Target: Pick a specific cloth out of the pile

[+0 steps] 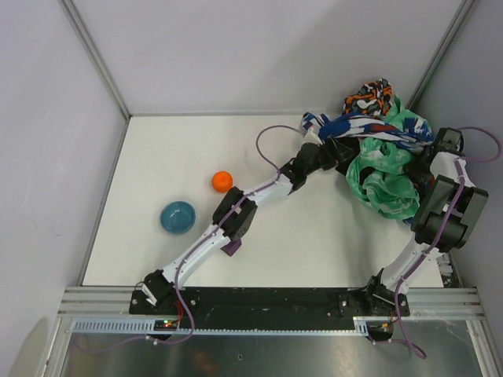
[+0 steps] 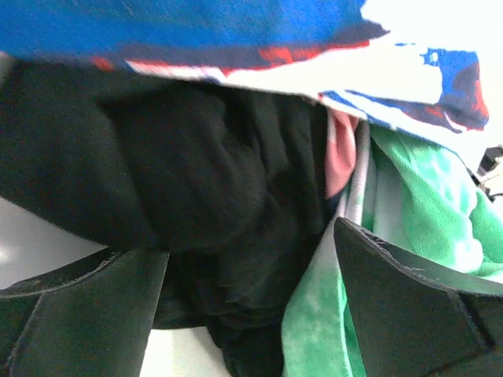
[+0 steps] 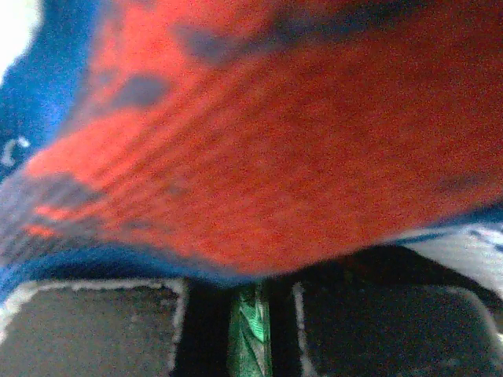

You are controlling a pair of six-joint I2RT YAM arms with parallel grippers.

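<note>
The pile (image 1: 385, 157) of colourful fabrics lies at the far right of the table. The black cloth (image 1: 343, 151) shows at its left edge, under the blue-white-red patterned cloth (image 1: 357, 126). My left gripper (image 1: 324, 155) is open at that edge. In the left wrist view its gripper (image 2: 251, 314) has the black cloth (image 2: 196, 181) between wide-apart fingers (image 2: 409, 314), with the green-and-white mottled cloth (image 2: 330, 314) beside it. My right gripper (image 3: 250, 330) is pushed into the pile's right side. Its fingers (image 3: 94, 330) pinch a strip of green-and-white cloth (image 3: 250, 345) under the red-and-blue patterned cloth (image 3: 275, 133).
An orange ball (image 1: 222, 181) and a teal bowl (image 1: 178, 217) sit on the white table left of the left arm. Grey walls close in the table at the back and both sides. An orange-black-white cloth (image 1: 369, 96) tops the pile against the back corner.
</note>
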